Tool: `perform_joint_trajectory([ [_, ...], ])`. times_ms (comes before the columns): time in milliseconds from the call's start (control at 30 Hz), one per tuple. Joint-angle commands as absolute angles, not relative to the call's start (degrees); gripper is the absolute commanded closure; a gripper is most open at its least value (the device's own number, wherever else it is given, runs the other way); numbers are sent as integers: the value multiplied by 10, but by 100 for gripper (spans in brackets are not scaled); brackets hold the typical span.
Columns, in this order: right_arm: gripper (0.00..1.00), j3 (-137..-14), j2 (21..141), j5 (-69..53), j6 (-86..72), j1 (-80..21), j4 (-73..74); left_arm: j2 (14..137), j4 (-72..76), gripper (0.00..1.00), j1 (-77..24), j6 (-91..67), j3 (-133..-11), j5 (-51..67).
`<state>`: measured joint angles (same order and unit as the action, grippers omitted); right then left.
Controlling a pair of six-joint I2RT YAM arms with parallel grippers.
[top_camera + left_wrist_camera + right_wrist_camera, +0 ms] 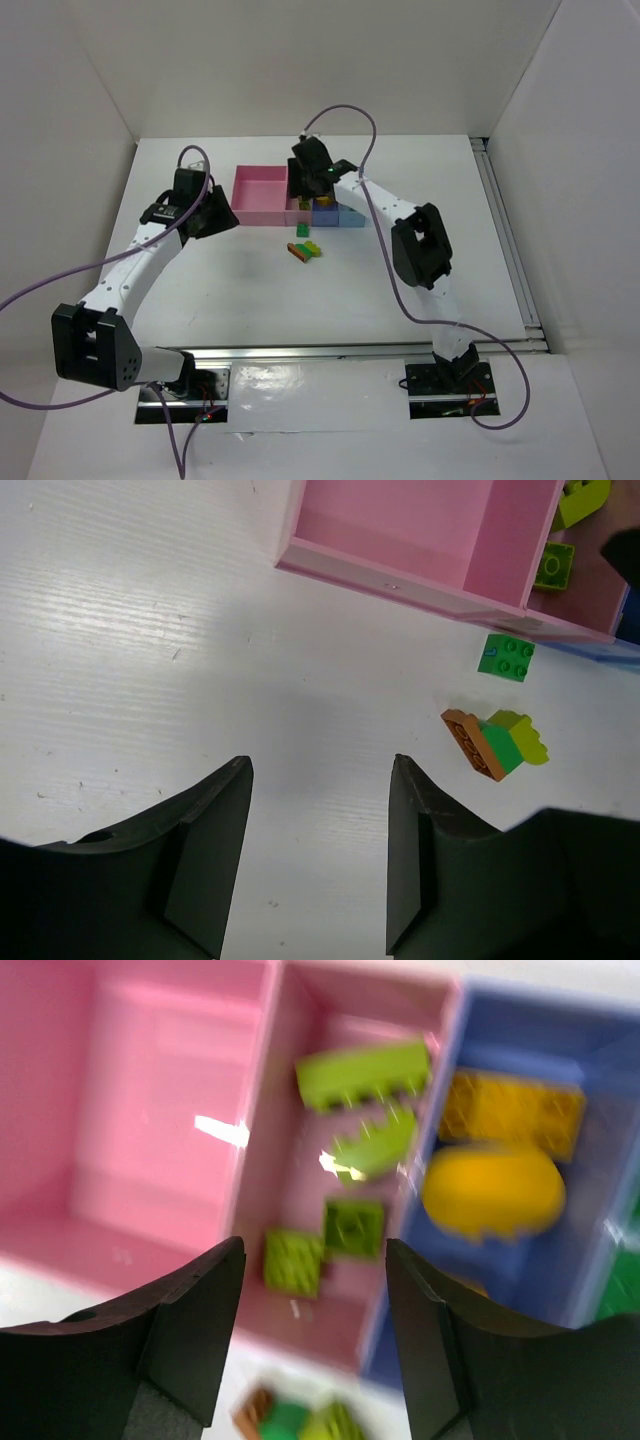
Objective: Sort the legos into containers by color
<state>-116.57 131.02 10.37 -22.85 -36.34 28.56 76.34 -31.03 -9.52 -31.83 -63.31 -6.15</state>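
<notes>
The right hand (315, 1250) is held apart, empty, over the narrow pink bin (340, 1015); yellow-green legos (362, 1072) are seen beneath it. The left hand (322, 765) is also apart, empty. A loose cluster (495, 742) lies on the surface (150, 630) ahead-right of that hand; one brick should be squared up and pinched singly.

White table (250, 300), and the row of bins (262, 214) sits toward the far edge, about mid-width. Just nearer than it, a lone green brick (506, 657) lies on the bare top. Nearer again, a red-brown brick (468, 743), a second green brick (497, 746) and a yellow-green brick (529, 738) are bunched together, touching.
</notes>
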Motion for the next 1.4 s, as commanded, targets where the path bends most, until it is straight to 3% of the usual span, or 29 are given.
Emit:
perform_joint_trajectory([
  [0,38,-1069,1163,120,-221,-381,248,739,-310,40,-92,-320,-624,-62],
  [67,42,-969,1119,120,-221,-387,233,739,-305,40,-92,-320,-624,-56],
  [100,56,-936,1099,110,-221,-393,217,739,-305,40,-92,-325,-624,-56],
  [233,82,-814,1028,77,-221,-400,202,744,-300,40,-92,-325,-619,-50],
  [300,84,-784,1027,70,-214,-405,214,744,-300,40,-92,-330,-613,-45],
  [333,82,-784,1035,62,-206,-405,221,744,-300,40,-92,-330,-613,-45],
  [367,70,-776,1035,55,-199,-405,221,744,-294,40,-98,-330,-613,-45],
  [433,59,-776,1050,40,-167,-411,226,744,-294,41,-98,-330,-613,-39],
  [467,49,-776,1058,32,-157,-417,226,744,-294,41,-98,-336,-613,-39],
  [533,41,-776,1063,25,-143,-417,226,744,-294,41,-103,-336,-608,-39],
  [600,39,-776,1063,20,-138,-417,219,744,-294,41,-103,-336,-608,-33],
  [667,39,-783,1071,20,-149,-417,211,744,-289,50,-103,-336,-603,-28],
  [800,37,-826,1109,26,-192,-417,211,744,-289,50,-103,-330,-598,-28],
  [867,25,-854,1140,26,-226,-417,216,744,-289,50,-103,-325,-598,-33],
  [967,18,-888,1171,47,-267,-417,222,744,-289,50,-103,-325,-598,-33],
  [1200,18,-928,1230,90,-294,-417,215,744,-289,50,-103,-314,-598,-45],
  [1367,27,-968,1268,116,-294,-423,210,744,-289,48,-97,-308,-598,-53],
])
